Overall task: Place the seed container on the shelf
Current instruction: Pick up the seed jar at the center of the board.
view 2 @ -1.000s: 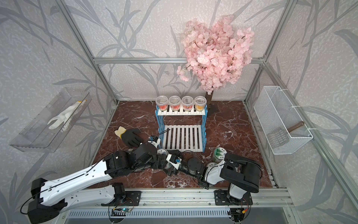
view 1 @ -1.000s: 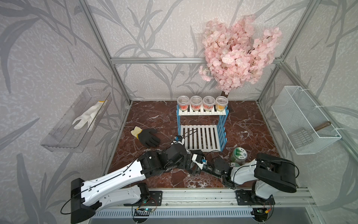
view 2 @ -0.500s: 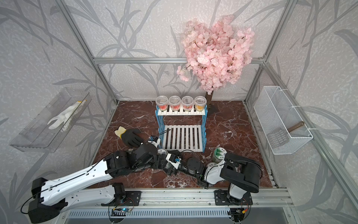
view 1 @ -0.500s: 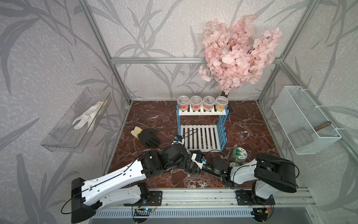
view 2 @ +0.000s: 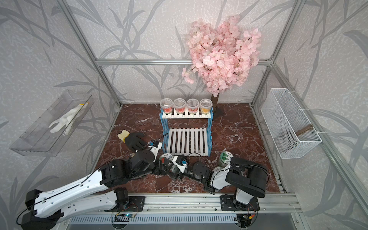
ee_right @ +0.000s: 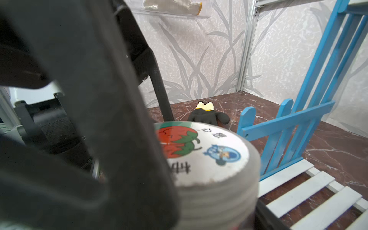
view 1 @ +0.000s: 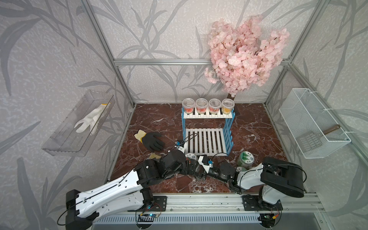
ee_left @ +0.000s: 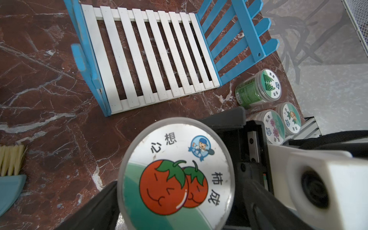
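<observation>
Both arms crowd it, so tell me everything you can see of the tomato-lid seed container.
The tomato-lid seed container is a round tub, lid up, in front of the shelf's lower board, not on it. The lid's clear rim rings a white-and-green label with two red tomatoes, black characters and a blue badge; its side looks ribbed. The left gripper and right gripper bracket it; whether either grips is unclear.

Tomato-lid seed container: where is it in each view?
In a top view: tomato-lid container low centre, before the shelf.
In a top view: low centre again.
Left wrist: lid fills the lower middle.
Right wrist: lower middle, close up.
Shared landmark: the shelf's white slatted lower board.
</observation>
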Robot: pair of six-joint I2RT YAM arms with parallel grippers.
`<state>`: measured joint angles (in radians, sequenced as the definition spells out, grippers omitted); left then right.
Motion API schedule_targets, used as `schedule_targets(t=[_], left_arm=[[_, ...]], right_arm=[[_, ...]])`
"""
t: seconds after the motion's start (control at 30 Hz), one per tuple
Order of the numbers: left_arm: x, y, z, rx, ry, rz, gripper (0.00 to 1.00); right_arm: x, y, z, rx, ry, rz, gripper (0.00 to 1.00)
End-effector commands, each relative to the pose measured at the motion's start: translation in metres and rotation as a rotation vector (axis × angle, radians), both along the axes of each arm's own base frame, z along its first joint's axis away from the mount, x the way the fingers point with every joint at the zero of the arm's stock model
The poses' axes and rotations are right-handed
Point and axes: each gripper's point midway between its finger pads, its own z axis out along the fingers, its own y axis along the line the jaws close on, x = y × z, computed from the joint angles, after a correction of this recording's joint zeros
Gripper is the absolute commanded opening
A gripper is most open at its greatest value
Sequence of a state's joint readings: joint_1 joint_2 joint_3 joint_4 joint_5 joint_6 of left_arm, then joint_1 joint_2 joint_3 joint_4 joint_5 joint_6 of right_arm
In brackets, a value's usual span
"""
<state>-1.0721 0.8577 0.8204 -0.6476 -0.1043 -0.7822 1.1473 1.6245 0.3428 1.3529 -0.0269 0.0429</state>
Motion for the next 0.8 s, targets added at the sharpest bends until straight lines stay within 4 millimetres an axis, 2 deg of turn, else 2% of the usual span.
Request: schedule_targets(t=[0.0, 0.37, 0.77], left_arm=[[-0.005, -0.017, 0.020, -0.122, -0.019, -0.051, 0.95], [-0.004, -0.022, 0.020, -0.121, -0.036, -0.073, 0.93], [0.001, -0.012, 0.009, -0.064, -0.046, -0.037, 0.85]], right_arm=[[0.004, 0.002, 0.006, 0.033, 0.012, -0.013, 0.81], [-0.001, 0.004, -0.002, -0.023, 0.024, 0.017, 0.83], [0.002, 0.001, 0.001, -0.041, 0.036, -0.003, 0.85]])
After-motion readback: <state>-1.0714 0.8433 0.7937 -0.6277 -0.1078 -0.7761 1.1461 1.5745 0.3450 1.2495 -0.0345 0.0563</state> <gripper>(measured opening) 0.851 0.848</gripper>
